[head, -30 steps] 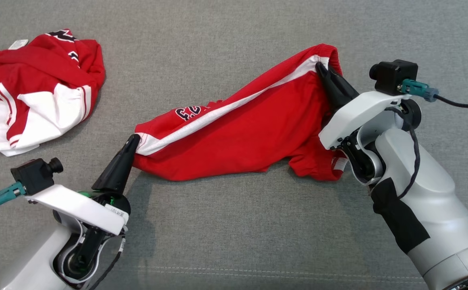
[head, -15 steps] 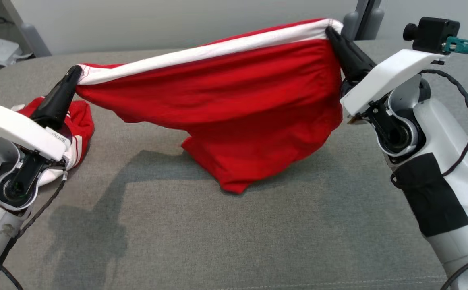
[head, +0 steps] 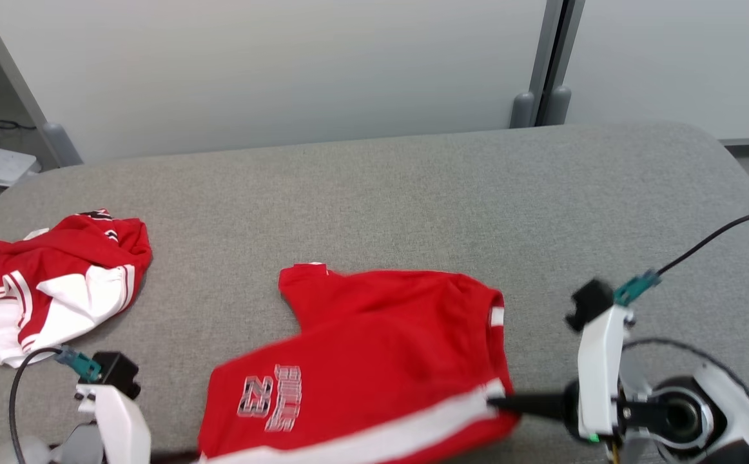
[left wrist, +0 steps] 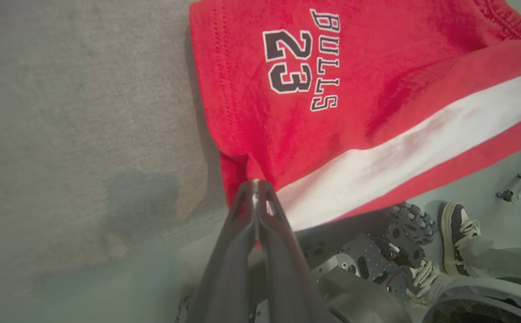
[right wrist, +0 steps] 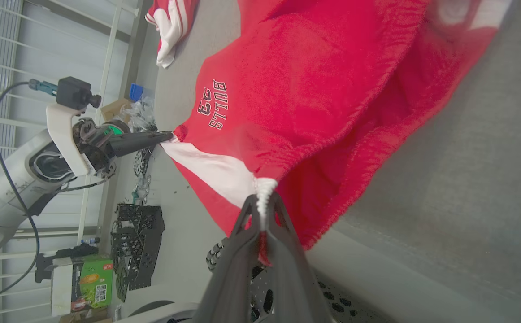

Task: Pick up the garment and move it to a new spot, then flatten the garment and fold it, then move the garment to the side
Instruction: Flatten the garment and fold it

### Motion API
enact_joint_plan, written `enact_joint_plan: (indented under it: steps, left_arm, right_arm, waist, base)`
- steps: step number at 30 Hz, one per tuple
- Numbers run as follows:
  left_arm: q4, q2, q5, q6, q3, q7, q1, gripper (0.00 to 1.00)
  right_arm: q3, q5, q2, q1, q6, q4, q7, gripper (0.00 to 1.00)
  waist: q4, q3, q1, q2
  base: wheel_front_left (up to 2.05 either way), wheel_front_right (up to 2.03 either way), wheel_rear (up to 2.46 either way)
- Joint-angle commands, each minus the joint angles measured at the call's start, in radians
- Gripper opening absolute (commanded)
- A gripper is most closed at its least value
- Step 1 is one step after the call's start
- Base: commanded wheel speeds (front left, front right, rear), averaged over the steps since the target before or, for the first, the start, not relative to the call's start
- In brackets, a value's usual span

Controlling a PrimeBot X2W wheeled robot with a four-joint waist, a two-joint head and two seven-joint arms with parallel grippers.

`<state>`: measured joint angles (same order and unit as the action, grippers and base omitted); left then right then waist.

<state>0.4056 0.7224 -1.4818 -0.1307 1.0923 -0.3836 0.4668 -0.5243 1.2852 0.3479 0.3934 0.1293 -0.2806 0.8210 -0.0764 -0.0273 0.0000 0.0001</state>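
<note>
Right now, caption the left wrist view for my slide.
Left tool pinching the white-striped corner of the red garment, which lies across the grey cushion.

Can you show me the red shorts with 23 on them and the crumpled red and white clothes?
Red cloth shorts with white stripe [head: 381,335]: head view, plain red middle.
Crumpled red-and-white cloth garment [head: 97,248]: head view, red upper fold.

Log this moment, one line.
step: flatten | left gripper: shut on red garment | right gripper: shut on it | other garment: crumpled, left
</note>
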Motion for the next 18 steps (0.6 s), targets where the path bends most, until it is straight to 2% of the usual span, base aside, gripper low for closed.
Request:
enact_joint_plan:
  steps: [1,3,5,7,9,10,11,12,14,16,18]
  left_arm:
    - [-0.089,0.123,-0.026,0.0,-0.015,-0.113,0.044,0.0]
    - [-0.191,0.194,-0.07,0.0,-0.006,-0.225,0.058,0.0]
    - [-0.243,0.263,-0.123,0.0,-0.018,-0.315,0.083,0.0]
    - [-0.243,0.308,-0.153,0.001,-0.051,-0.354,0.129,0.0]
    - [-0.201,0.323,-0.149,0.001,-0.091,-0.352,0.19,0.0]
    - [-0.201,0.323,-0.149,0.001,-0.091,-0.352,0.19,0.0]
    - [-0.181,0.307,-0.094,0.001,-0.174,-0.247,0.301,0.0]
    - [-0.181,0.307,-0.094,0.001,-0.174,-0.247,0.301,0.0]
    - [-0.146,0.253,-0.042,0.0,-0.336,0.024,0.452,0.0]
    - [-0.115,0.197,-0.011,0.0,-0.472,0.27,0.576,0.0]
    - [-0.124,0.183,0.014,0.0,-0.498,0.341,0.631,0.0]
  right_arm:
    - [0.004,0.014,0.024,-0.033,0.001,0.066,0.102,0.0]
    - [0.027,0.001,0.028,-0.061,0.001,0.107,0.193,0.0]
    - [0.07,-0.056,-0.006,-0.057,0.001,0.131,0.244,0.0]
    - [0.139,-0.168,-0.097,-0.007,0.001,0.123,0.247,0.0]
    - [0.231,-0.329,-0.23,0.096,0.001,0.088,0.189,0.0]
    - [0.231,-0.329,-0.23,0.096,0.001,0.088,0.189,0.0]
    - [0.359,-0.508,-0.291,0.253,0.001,0.066,-0.005,0.0]
    - [0.359,-0.508,-0.291,0.253,0.001,0.066,-0.005,0.0]
    - [0.412,-0.585,-0.296,0.446,0.001,0.059,-0.292,0.0]
    - [0.436,-0.551,-0.297,0.601,0.001,-0.008,-0.52,0.0]
    - [0.414,-0.534,-0.297,0.723,0.001,-0.099,-0.64,0.0]
  waist:
    - [0.003,0.022,0.0,-0.0001]
    - [0.008,0.062,0.0,-0.0001]
    - [0.009,0.119,0.0,-0.0001]
    - [0.005,0.192,0.0,-0.0001]
    - [-0.003,0.272,0.0,-0.0001]
    - [-0.003,0.272,0.0,-0.0001]
    - [-0.014,0.352,0.0,-0.0001]
    - [-0.014,0.352,0.0,-0.0001]
    - [-0.015,0.424,0.0,-0.0001]
    - [-0.015,0.47,0.0,-0.0001]
    - [-0.021,0.493,0.0,-0.0001]
  base:
    - [0.0,0.0,0.0]
    - [0.0,0.0,0.0]
    - [0.0,0.0,0.0]
    - [0.0,0.0,0.0]
    - [0.0,0.0,0.0]
    - [0.0,0.0,0.0]
    - [0.0,0.0,0.0]
    - [0.0,0.0,0.0]
    - [0.0,0.0,0.0]
    - [0.0,0.0,0.0]
    - [0.0,0.0,0.0]
